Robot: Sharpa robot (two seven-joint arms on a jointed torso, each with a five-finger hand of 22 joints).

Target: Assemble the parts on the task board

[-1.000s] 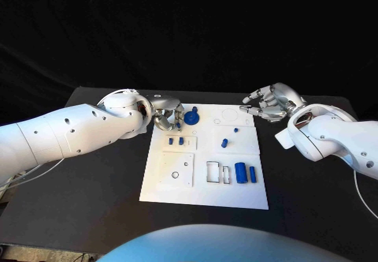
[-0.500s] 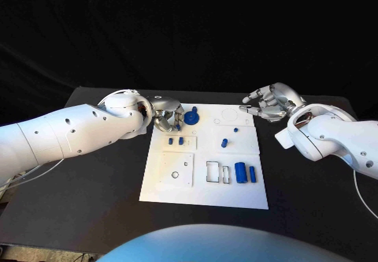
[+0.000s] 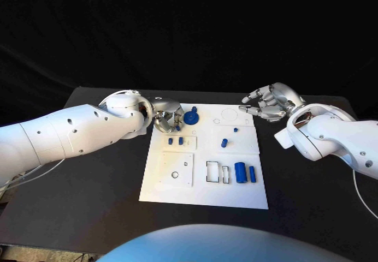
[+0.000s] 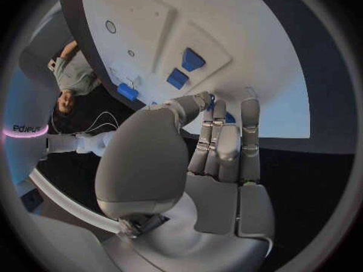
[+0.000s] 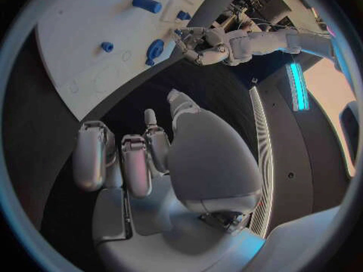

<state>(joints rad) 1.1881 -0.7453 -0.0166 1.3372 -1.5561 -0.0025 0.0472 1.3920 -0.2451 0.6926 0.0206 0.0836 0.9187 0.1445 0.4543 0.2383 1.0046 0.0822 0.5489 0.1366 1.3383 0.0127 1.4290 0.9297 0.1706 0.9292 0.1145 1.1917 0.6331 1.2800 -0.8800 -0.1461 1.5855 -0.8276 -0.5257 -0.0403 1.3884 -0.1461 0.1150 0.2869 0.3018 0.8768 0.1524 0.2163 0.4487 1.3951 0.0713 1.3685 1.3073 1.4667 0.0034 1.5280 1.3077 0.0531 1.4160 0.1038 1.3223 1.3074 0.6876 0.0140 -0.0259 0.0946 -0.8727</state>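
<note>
The white task board (image 3: 236,194) lies mid-table. A round blue part with a knob (image 3: 192,117) stands at its far left corner. My left hand (image 3: 167,117) is right beside it, fingers curled together with the tips at the part's edge; a separate small blue piece is pinched between the thumb and fingertips. Two small blue pegs (image 3: 176,141) stand just nearer. My right hand (image 3: 272,103) hovers over the far right corner, fingers curled in on nothing. Two blue cylinders (image 3: 245,173) lie at the near right.
A short blue piece (image 3: 224,143) and a tiny one (image 3: 235,130) sit mid-board. Rectangular slots (image 3: 214,171) lie beside the cylinders, and a raised plate with holes (image 3: 177,169) takes the near left. Black table (image 3: 87,191) surrounds the board on every side.
My left hand has stayed to the left of the round blue part. The part and my right hand have stayed where they were.
</note>
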